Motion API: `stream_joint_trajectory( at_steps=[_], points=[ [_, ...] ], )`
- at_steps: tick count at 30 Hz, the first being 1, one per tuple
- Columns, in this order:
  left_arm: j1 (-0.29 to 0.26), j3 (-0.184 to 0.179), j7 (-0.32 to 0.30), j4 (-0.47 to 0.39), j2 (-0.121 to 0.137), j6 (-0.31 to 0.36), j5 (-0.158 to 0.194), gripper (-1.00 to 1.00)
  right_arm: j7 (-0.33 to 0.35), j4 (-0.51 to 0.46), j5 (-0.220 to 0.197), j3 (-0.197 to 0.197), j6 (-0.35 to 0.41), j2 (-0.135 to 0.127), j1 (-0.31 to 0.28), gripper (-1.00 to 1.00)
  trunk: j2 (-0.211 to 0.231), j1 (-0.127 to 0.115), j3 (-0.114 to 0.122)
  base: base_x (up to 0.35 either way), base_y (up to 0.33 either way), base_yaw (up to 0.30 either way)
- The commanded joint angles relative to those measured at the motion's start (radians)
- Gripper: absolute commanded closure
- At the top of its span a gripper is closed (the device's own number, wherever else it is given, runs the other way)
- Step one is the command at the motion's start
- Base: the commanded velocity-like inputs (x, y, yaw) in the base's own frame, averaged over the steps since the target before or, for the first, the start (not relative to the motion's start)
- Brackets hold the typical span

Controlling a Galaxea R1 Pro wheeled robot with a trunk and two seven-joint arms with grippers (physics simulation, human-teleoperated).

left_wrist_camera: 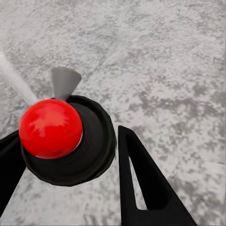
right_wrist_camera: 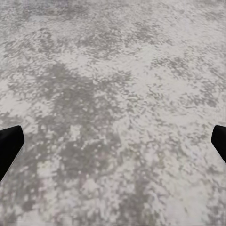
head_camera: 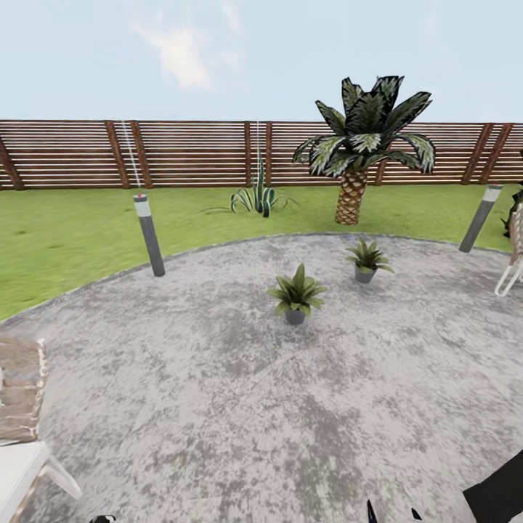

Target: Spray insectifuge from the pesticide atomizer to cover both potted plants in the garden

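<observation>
You look out over the garden's round patio (head_camera: 240,407), a mottled grey, grainy paving edged by smooth green lawn (head_camera: 65,232). Two potted plants stand on it near the far edge: the nearer one (head_camera: 296,293) and the farther one (head_camera: 367,260), each a low rosette of pointed leaves in a small grey pot, a little apart. Behind them rise a palm (head_camera: 361,145) with a woven brown trunk, a spiky agave-like plant (head_camera: 257,197) and the brown slatted fence (head_camera: 181,154). Two grey bollard lamps (head_camera: 149,234) flank the patio; woven chairs (head_camera: 22,407) sit at both sides.

Your left gripper (left_wrist_camera: 70,174) holds its fingers spread, framing a glossy red ball on a black round base (left_wrist_camera: 66,141). Your right gripper (right_wrist_camera: 113,141) is spread wide over bare paving.
</observation>
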Motion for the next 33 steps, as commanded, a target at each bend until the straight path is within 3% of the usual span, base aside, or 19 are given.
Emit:
stream_joint_trajectory(
  at_steps=[1,13,23,33],
  points=[
    [-0.001,-0.002,0.007,0.001,0.0,-0.003,-0.002,1.0,-0.001,0.001,0.002,-0.001,-0.003,0.0,-0.001,-1.0,0.0,0.0,-0.001,0.337,0.0,0.0],
    [-0.001,-0.002,0.007,0.001,0.0,-0.003,-0.002,1.0,-0.001,0.001,0.002,-0.001,-0.003,0.0,-0.001,-1.0,0.0,0.0,-0.001,0.337,0.0,-0.009],
    [-0.001,-0.001,0.007,0.0,0.001,-0.003,-0.002,1.0,-0.001,0.001,0.002,-0.001,-0.003,0.001,-0.001,-1.0,0.0,0.0,-0.001,0.337,0.0,-0.249],
    [0.001,-0.001,0.007,-0.008,0.002,-0.003,-0.001,1.0,-0.001,0.021,0.0,-0.004,-0.001,0.006,-0.001,-1.0,0.0,0.0,-0.001,0.337,0.0,-0.031]
  ],
)
